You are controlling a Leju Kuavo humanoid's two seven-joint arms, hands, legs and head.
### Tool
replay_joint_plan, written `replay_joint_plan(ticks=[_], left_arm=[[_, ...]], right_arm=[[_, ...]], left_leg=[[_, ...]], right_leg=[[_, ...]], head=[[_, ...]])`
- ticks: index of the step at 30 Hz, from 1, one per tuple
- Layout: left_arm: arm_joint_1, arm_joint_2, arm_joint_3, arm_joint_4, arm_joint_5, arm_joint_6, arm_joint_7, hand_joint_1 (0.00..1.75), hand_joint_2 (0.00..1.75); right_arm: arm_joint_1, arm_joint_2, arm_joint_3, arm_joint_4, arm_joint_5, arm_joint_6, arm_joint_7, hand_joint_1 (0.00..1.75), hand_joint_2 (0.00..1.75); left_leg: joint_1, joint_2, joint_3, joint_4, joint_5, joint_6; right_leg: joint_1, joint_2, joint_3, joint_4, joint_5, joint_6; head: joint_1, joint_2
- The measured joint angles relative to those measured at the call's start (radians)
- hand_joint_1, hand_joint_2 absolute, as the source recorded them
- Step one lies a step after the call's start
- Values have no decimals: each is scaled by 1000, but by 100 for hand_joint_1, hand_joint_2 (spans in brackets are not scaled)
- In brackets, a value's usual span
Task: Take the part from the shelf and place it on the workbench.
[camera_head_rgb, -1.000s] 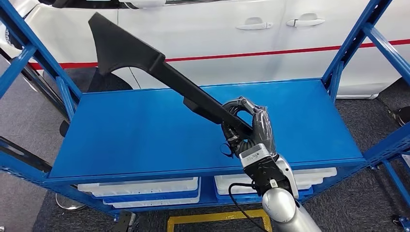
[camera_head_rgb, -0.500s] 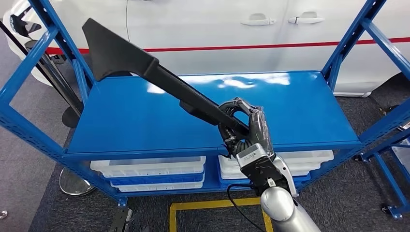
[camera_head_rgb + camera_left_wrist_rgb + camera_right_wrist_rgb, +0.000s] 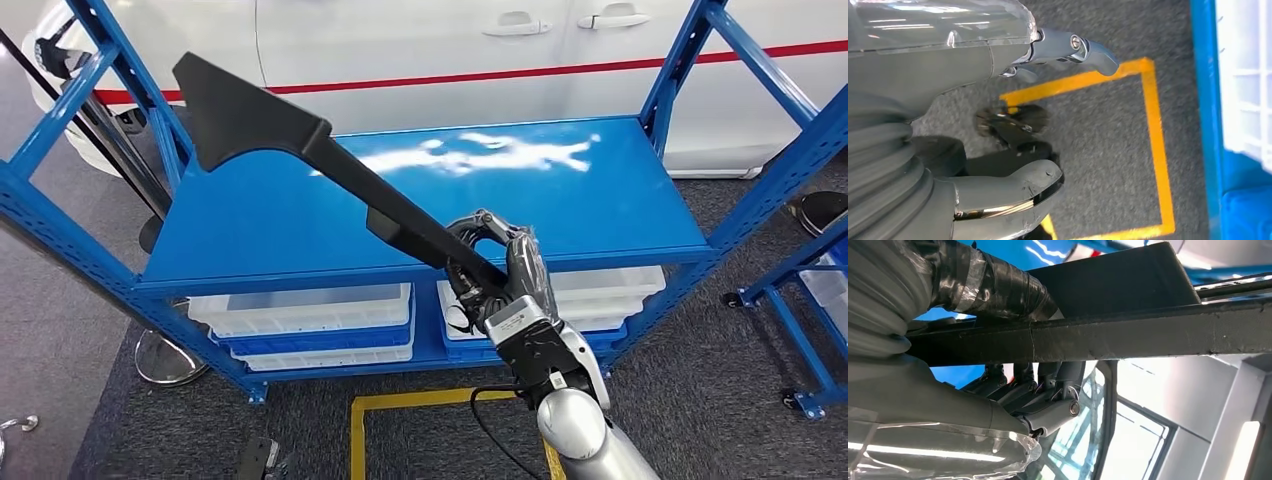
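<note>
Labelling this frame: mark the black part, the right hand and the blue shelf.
black part (image 3: pixel 250 110), head view, on its wide flat end.
right hand (image 3: pixel 505 285), head view, on its back, gripping the part.
blue shelf (image 3: pixel 560 205), head view, on bare top deck.

Blue shelf (image 3: pixel 250 240), white trays (image 3: pixel 310 312) on its lower level

White car (image 3: pixel 420 50) behind, white bins (image 3: pixel 300 315) below, yellow floor tape (image 3: pixel 420 405)
</note>
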Motion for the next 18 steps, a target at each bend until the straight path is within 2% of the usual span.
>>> replay_joint_plan(ticks=[1,2,3,5,6,7,9,10,11,12,14,15,16,17,18], left_arm=[[1,0,0,-1,1,0,1,0,175],[1,0,0,-3,2,0,2,0,175],[2,0,0,-5,4,0,3,0,175],[0,1,-1,-12,5,0,5,0,175],[-1,1,-1,-16,5,0,6,0,175],[-1,1,-2,-18,6,0,6,0,175],[0,1,-3,-19,7,0,8,0,175],[0,0,-4,-19,7,0,8,0,175],[0,0,-6,-20,8,0,9,0,175],[0,0,-8,-20,8,0,10,0,175],[0,-1,-15,-20,9,-1,13,0,175],[1,-1,-18,-20,9,-2,14,0,175],[1,-2,-21,-20,9,-3,15,0,175],[1,-3,-24,-20,9,-4,16,0,175],[0,-3,-28,-19,9,-6,17,0,175]], right_arm=[[2,0,2,1,0,2,1,175,175],[3,0,3,1,1,5,3,175,175],[3,0,4,1,1,7,4,175,175],[3,0,5,1,2,8,7,175,175],[4,0,6,1,2,9,8,175,175],[4,0,6,1,2,9,8,175,175],[4,0,6,1,3,11,9,175,175],[5,-1,7,1,3,12,9,175,175],[5,-2,7,1,3,13,10,175,175],[6,-3,7,1,3,14,10,175,175],[12,-6,7,1,4,16,12,175,175],[17,-8,7,2,6,17,13,175,175],[22,-9,7,2,10,17,15,175,175],[26,-11,7,2,15,17,17,175,175],[29,-12,7,2,21,17,18,175,175]], left_leg=[[0,0,15,10,9,1],[-1,0,48,-13,32,5],[-3,-1,96,-69,56,12],[-10,-1,202,-217,61,29],[-15,-1,233,-269,56,35],[-19,-1,248,-300,50,39],[-20,0,245,-316,70,46],[-18,2,242,-326,83,53],[-15,4,236,-335,98,60],[-12,7,227,-340,112,64],[-13,8,201,-340,133,69],[-12,8,186,-338,142,67],[-11,8,171,-335,151,65],[-10,8,156,-330,159,62],[-8,8,143,-324,164,59]], right_leg=[[2,0,-15,1,11,0],[4,0,-29,1,22,1],[6,0,-41,1,32,2],[9,0,-58,1,51,8],[8,-1,-61,-1,60,12],[5,-2,-63,-5,69,18],[2,-4,-63,-15,86,31],[2,-2,-67,-14,80,37],[1,0,-75,3,54,42],[0,2,-89,40,12,46],[-4,5,-123,163,-83,53],[-6,5,-132,219,-105,57],[-8,5,-129,248,-106,60],[-10,5,-108,242,-90,63],[-13,4,-69,199,-64,65]], head=[[0,0],[0,0],[0,0],[0,0],[0,0],[0,0],[0,0],[0,0],[0,0],[0,0],[0,0],[0,0],[0,0],[0,0],[0,0]])
